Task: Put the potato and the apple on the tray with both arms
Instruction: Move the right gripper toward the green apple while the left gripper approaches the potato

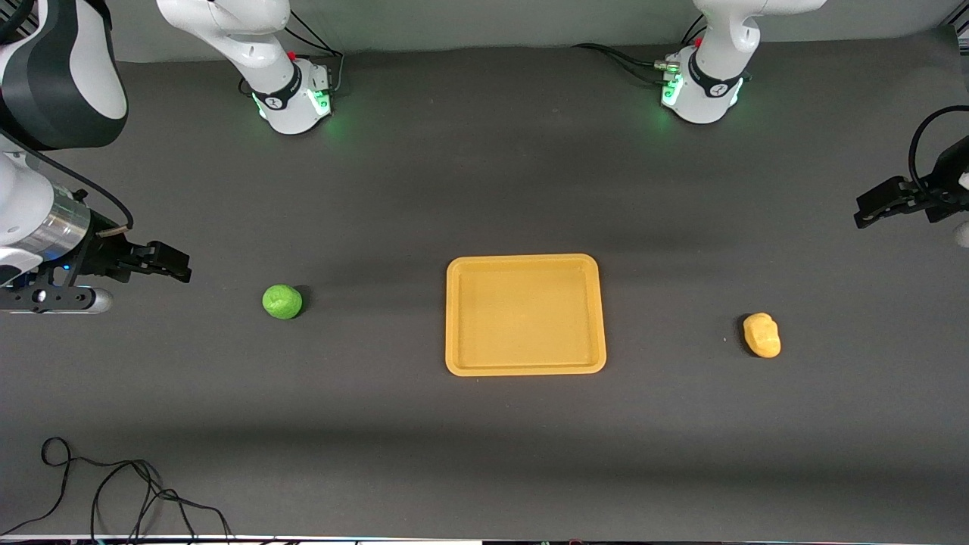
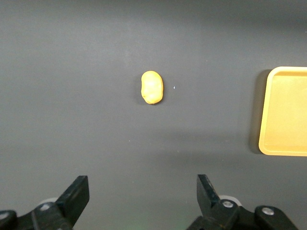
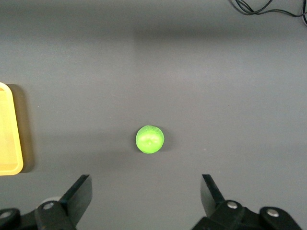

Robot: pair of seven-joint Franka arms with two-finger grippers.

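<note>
The worktop (image 1: 484, 189) is a big, flat, dark grey sheet, dull and not shiny, so things should sit on it without sliding. Nearest the front camera, a thin black cable (image 1: 113, 492) lies in loops at the right arm's end. Next comes the potato (image 1: 761, 334), lying alone toward the left arm's end, well apart from the tray (image 1: 525, 369). It is lumpy and longer one way, looks light and hard, and I think it is best pinched across its narrow middle so it does not twist out. The tray sits in the middle, flat, with a low rim and nothing in it yet. The apple (image 1: 281, 301) rests toward the right arm's end, also well apart from the tray. It is round and smooth, so it may roll; a squeeze across its widest part seems safest. The right hand (image 1: 168, 265) hangs over the worktop near the apple with its fingers spread wide and empty. The left hand (image 1: 870, 210) hangs over the worktop's end near the potato, also spread wide and empty.
</note>
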